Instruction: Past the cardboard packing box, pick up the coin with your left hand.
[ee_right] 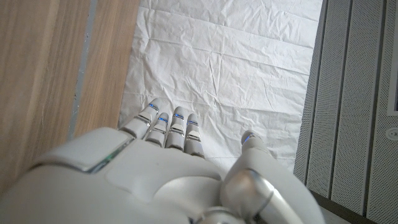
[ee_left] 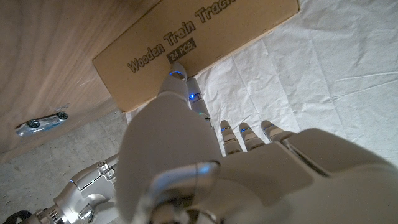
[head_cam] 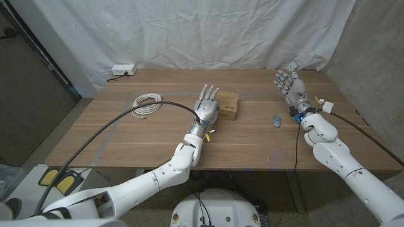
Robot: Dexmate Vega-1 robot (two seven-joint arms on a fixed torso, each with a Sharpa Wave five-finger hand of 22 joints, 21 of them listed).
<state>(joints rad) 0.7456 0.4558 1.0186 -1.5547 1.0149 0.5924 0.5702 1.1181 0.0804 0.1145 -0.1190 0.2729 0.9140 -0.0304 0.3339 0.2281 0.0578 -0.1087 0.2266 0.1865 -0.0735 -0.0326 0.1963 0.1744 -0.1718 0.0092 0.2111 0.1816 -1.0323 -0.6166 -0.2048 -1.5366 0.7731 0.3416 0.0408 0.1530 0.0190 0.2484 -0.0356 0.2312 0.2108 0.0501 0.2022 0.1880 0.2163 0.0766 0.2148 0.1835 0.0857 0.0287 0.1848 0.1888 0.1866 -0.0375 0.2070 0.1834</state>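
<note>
While my left hand (head_cam: 207, 104) hangs spread and empty just beside the cardboard box (head_cam: 228, 106), I can't make out any coin beyond it; reaching blind could shove the box. My right hand (head_cam: 290, 85) is spread, well clear.

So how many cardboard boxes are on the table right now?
1. The cardboard box sits mid-table, just right of the left hand, whose fingers reach alongside it. Anything small behind the box or hand could be hidden.
</note>
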